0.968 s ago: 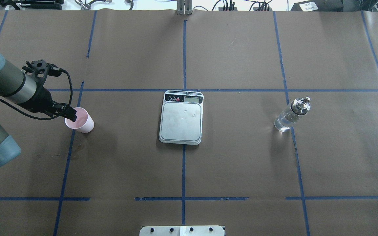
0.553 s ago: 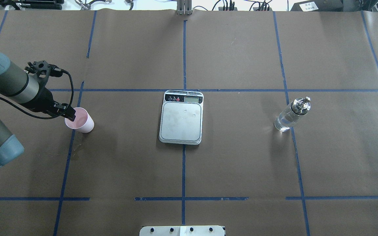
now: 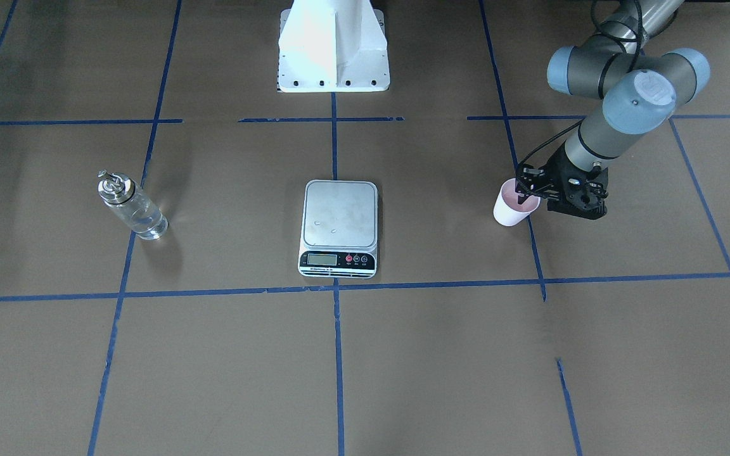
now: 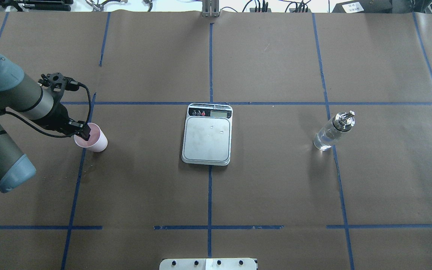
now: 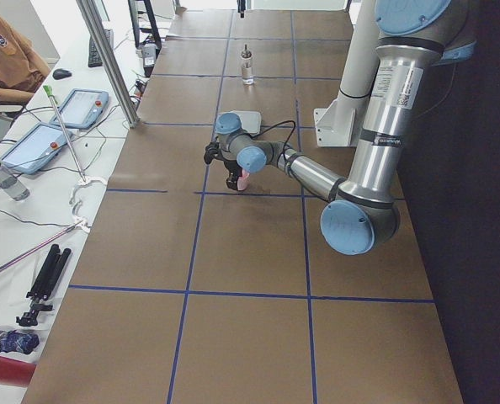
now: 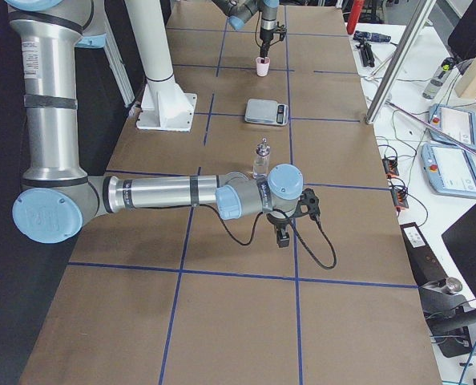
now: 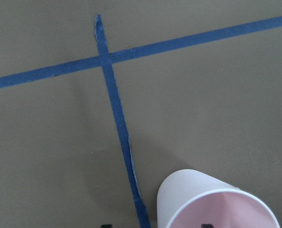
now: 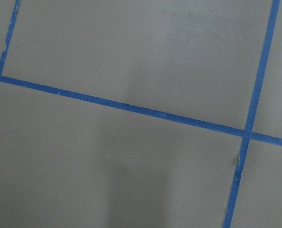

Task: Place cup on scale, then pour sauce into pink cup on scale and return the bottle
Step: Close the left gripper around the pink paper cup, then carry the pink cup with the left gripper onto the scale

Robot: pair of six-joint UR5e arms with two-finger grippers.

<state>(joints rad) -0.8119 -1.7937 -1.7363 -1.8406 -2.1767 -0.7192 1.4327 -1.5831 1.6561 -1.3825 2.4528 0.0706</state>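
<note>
Three things are spread well apart on the table (image 4: 276, 195). The scale (image 4: 206, 140) is set at centre, its platform bare for loading. The bottle (image 4: 330, 133) is stood upright at right, judged to suit the right arm, and the cup (image 4: 96, 142) is stood at left. The left arm (image 4: 32, 103) is stretched low. The left gripper (image 4: 85, 132) is pointed straight down over the cup's near rim, jaws apart, one finger inside and one outside. For the right gripper (image 6: 281, 237), parted or closed cannot be told.
</note>
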